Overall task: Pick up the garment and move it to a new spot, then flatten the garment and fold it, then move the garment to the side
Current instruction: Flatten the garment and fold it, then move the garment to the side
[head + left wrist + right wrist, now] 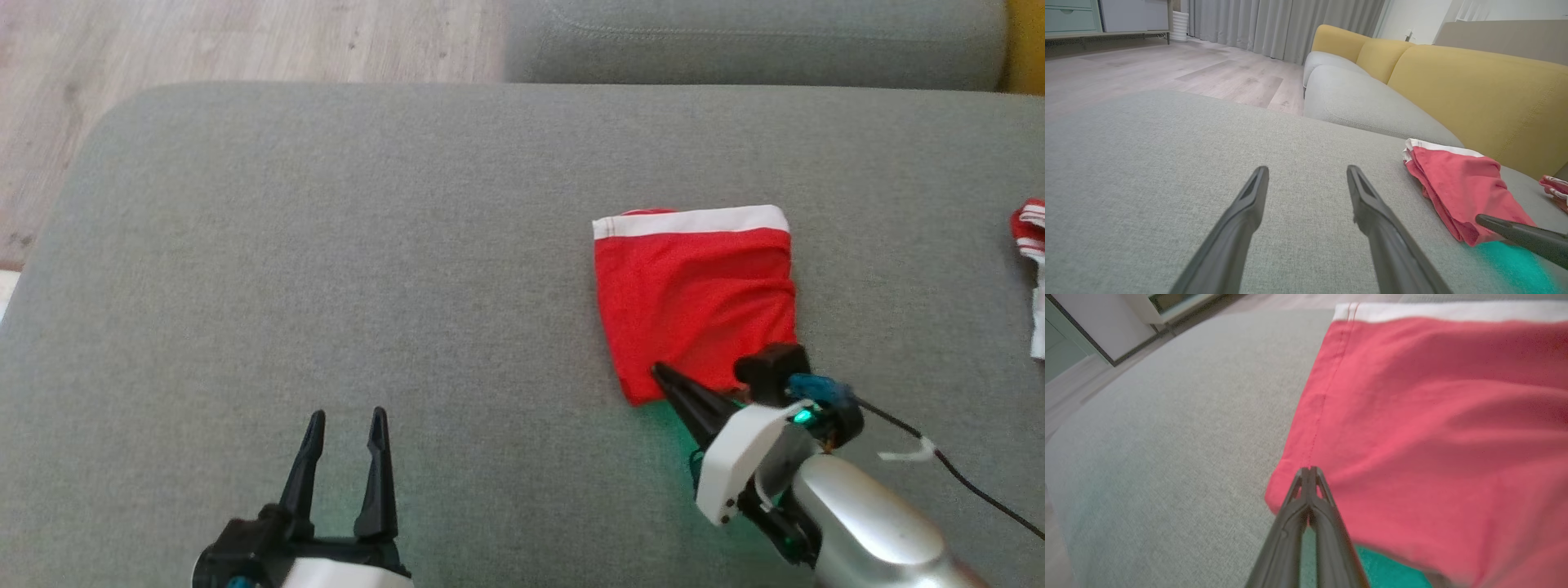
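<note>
right pincer [657, 371] closed at the garment [694, 286] near-left corner, grip unsure | cloth extends far-right | left pincer [347, 413] agape, empty, farther

The garment [694, 294] is seen folded into a compact, roughly square packet of red cloth, laid flat on the grey sofa seat [326, 245], to the right of its middle. A white band is carried along the far edge, with a thin red line at its left end. Soft creases are spread across the top layer, and the right edge is slightly bowed. A stitched seam is shown running down the left side, where several stacked layers are visible. Its near left corner is touched by the closed tips of the right hand [660, 371]; whether cloth is pinched cannot be told.
</note>
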